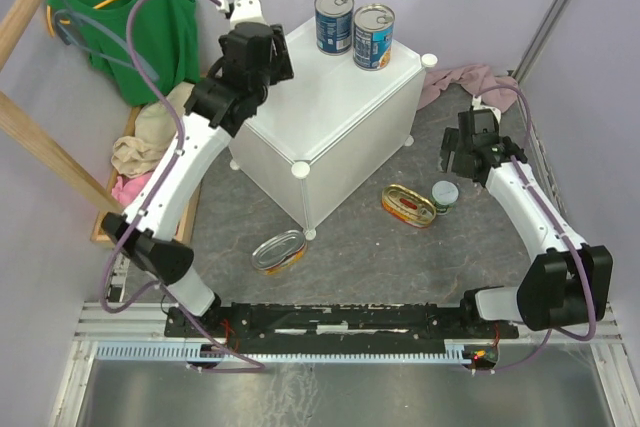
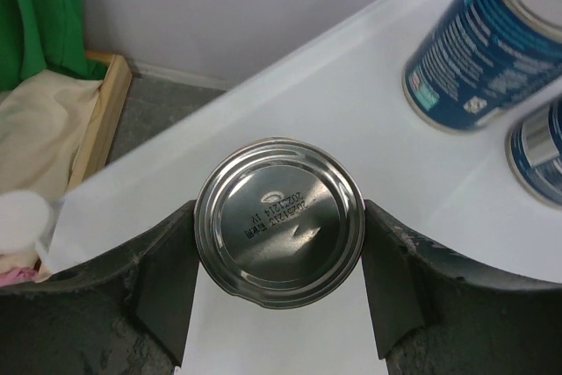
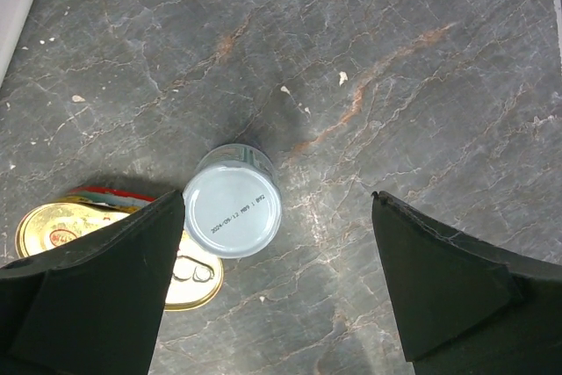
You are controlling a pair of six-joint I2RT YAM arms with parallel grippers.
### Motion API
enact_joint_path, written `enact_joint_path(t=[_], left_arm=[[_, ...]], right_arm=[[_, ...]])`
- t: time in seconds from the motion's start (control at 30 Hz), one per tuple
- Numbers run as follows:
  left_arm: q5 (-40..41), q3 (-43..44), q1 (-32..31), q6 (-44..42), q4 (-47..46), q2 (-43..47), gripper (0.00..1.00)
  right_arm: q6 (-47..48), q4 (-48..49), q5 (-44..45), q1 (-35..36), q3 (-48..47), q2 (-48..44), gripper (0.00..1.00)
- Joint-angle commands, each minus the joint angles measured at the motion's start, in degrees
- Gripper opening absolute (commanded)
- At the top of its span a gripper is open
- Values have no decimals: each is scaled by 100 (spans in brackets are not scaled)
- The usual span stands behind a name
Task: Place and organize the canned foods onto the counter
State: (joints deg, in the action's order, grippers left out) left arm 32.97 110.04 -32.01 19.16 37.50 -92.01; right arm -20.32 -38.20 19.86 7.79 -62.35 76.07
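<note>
Right, third can going up as we watch: our left gripper (image 2: 279,280) has its two fingers closed in snugly on either side of a small can (image 2: 279,221), and only the silvery stamped lid shows, so we cannot read its label. It sits low over the white counter (image 2: 342,111), near the edge; whether it is already resting on the panel or just above it, we cannot tell. Further along the same top stand the two blue cans (image 1: 334,20) (image 1: 373,36), upright and just beside each other toward the far corner, so by our count that is two placed and one on the way. Over to our right gripper (image 3: 277,217): jaws spread wide, holding nothing, hovering above the green-white can (image 3: 233,212), which stands upright on the table (image 1: 360,247) and sits nearer one finger than the other. Touching or very nearly touching it lies an oval tin (image 1: 408,205), flat with its gold lid up. A second oval tin (image 1: 279,252) lies apart from those, tilted, close to the counter's near corner foot. So we judge three remain down below, roughly halfway through, with the tidy arranging on top yet to be finished.
</note>
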Motion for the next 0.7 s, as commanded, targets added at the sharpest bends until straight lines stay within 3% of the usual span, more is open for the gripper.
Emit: enact_joint_path(t=[0.0, 0.2, 0.67], left_arm=[[-752, 1132, 430, 95, -154, -464, 3], [-1438, 1941, 779, 179, 556, -1104, 3], [-2422, 2131, 1118, 240, 743, -1553, 4]], right_arm=[[-103, 218, -90, -119, -82, 67, 96], [-210, 203, -260, -121, 56, 101, 96], [-641, 518, -558, -126, 475, 296, 94]])
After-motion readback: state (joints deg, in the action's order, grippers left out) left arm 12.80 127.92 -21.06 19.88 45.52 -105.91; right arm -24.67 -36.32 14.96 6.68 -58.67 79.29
